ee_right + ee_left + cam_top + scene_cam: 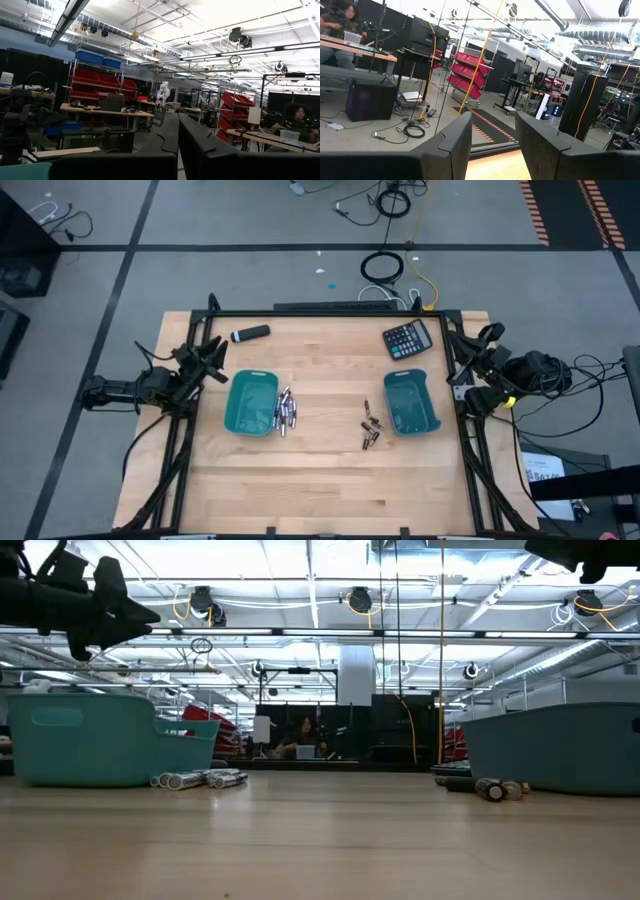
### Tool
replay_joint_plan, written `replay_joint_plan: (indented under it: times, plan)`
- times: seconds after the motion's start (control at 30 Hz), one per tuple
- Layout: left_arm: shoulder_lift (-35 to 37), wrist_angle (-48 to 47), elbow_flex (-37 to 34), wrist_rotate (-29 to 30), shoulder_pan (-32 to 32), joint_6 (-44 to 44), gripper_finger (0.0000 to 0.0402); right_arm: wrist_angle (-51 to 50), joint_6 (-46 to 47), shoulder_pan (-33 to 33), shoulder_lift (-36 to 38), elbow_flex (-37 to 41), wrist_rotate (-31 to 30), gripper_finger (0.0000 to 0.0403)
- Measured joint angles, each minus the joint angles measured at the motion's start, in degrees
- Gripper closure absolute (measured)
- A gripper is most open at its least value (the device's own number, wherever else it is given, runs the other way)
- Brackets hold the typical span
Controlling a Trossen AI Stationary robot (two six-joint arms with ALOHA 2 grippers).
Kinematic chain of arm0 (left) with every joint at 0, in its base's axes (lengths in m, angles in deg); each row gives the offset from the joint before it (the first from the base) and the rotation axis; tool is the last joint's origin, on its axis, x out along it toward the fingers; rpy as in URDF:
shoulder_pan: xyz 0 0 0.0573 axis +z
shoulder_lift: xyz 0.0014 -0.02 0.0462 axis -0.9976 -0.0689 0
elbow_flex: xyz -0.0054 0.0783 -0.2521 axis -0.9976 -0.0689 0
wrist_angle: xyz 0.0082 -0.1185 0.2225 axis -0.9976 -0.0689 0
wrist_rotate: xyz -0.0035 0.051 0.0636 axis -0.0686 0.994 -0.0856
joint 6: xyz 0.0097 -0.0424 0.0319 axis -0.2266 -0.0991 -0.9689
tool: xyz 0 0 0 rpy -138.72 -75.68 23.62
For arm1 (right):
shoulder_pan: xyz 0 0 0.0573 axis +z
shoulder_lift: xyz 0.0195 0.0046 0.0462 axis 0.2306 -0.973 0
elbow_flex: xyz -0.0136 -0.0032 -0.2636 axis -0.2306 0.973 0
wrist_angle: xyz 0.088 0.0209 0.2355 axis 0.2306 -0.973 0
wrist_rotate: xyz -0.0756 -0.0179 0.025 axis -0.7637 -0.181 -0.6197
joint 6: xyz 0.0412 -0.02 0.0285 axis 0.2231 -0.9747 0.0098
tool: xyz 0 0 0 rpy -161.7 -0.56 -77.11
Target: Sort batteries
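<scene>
The silvery-grey batteries lie in a cluster just right of the left teal tray, and the darker batteries lie just left of the right teal tray. The left gripper hangs at the table's left edge, fingers spread and empty. The right gripper waits at the right edge, fingers pressed together. A calculator sits far right.

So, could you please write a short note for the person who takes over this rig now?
Left gripper: open, empty, raised at the table's left edge.
Right gripper: shut, empty, at the right edge.
Silvery batteries lie on the table beside the left teal tray; darker batteries lie beside the right teal tray.
Done: grouped into two piles; both trays look empty.
Left: probably move each pile into its tray.
</scene>
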Motion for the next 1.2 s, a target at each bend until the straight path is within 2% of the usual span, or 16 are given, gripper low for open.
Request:
replay_joint_plan:
  times: [0.7,0.77,0.87,0.97,1.1,1.2]
  plan:
    - [0.02,0.0,0.0,0.0,0.0,0.01,0.024,0.46,0.54,0.0,0.0,0.0,0.01,0.0403]
    - [0.01,0.0,0.0,0.0,0.0,0.02,0.024,0.98,3.33,0.0,0.0,0.0,-0.09,0.0403]
    - [0.02,0.03,0.0,0.05,0.03,-0.21,0.024,-0.05,12.71,0.0,-0.02,0.0,-0.59,0.0403]
    - [0.02,0.44,0.0,1.68,0.67,-4.45,0.024,-1.51,19.76,0.0,-0.02,0.0,-0.09,0.0403]
    - [-0.02,0.44,0.0,0.78,0.61,-2.6,0.024,-3.58,19.34,0.0,-0.02,0.0,-1.78,0.0403]
    - [-0.02,0.25,0.0,-0.01,0.59,0.08,0.024,-3.91,22.83,-0.03,-0.02,0.0,-3.26,0.0403]
